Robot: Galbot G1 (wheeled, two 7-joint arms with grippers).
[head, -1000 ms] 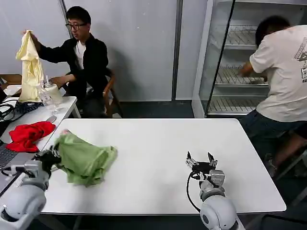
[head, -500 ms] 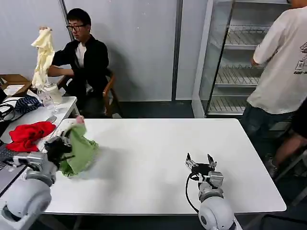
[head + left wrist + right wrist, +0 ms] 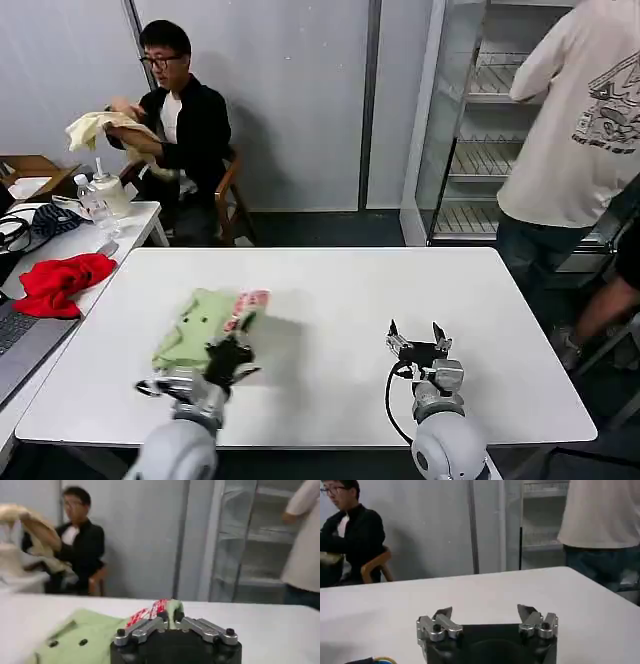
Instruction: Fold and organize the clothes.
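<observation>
The clothes, a pale light-green shirt (image 3: 198, 326), lie on the white table (image 3: 330, 290) left of centre, with a flap of red-and-white checkered print (image 3: 246, 303) turned up at the right edge. My left gripper (image 3: 232, 352) is at the shirt's near right corner, shut on a fold of it. In the left wrist view the green cloth (image 3: 80, 637) with small dark buttons spreads beside my left gripper (image 3: 169, 619), and the checkered edge (image 3: 150, 611) rises between the pinched fingers. My right gripper (image 3: 418, 338) rests near the table's front right, open and holding nothing (image 3: 485, 615).
A bright red garment (image 3: 57, 282) lies on a side table at the left, beside a laptop (image 3: 25, 345). A seated person holds a cream garment (image 3: 105, 128) behind it. Another person stands at a shelf unit (image 3: 470, 130) at the back right.
My left gripper swept from the table's left edge toward the middle, carrying the shirt. The shirt went from a raised bunch to lying flatter with its checkered flap showing. The right arm stayed still.
</observation>
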